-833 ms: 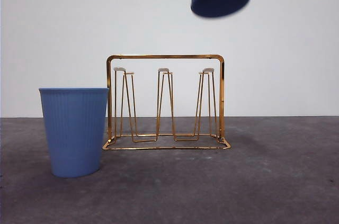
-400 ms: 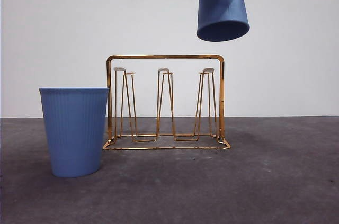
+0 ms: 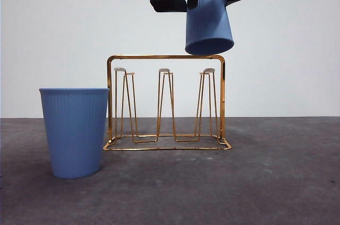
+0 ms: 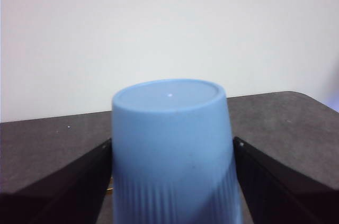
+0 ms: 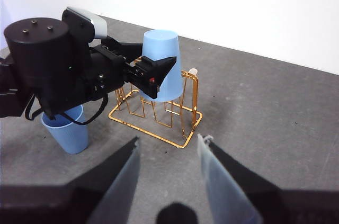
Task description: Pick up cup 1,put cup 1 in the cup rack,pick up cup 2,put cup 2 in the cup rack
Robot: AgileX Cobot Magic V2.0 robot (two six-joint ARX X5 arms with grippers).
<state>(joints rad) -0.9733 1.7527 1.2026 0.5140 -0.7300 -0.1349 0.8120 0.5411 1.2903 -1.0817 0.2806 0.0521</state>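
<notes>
Blue ribbed plastic is what you have in hand: the left end effector [image 4: 172,181] is clamped on the side walls of the upturned cup [image 3: 208,20], one black jaw against each flank, the closed bottom facing the wrist camera. In the front view the cup hangs mouth-down and slightly tilted, its rim level with the top bar of the cup rack [image 3: 166,102], over the right-hand prong [image 3: 207,102]. From these views you cannot tell whether the rim clears the bar or touches it.

Judge the cup as light, thin-walled and a little springy. The ribs give the jaws some bite, but the taper means a hard squeeze could deform the wall or let it slide toward the narrow end, so your hold on the mid-body is sensible. Straighten the tilt before you lower, so the prong's pale tip enters the mouth cleanly.

The rack is thin gold wire, stiff yet probably light. A sideways knock from the cup could shift or tip it on the desk [image 3: 276,182].

The second cup [image 3: 74,132] stands upright at the left, just beside the rack's left post. Take it by the side walls too.

The right end effector [image 5: 167,173] waits well apart with its jaws spread, holding nothing.
</notes>
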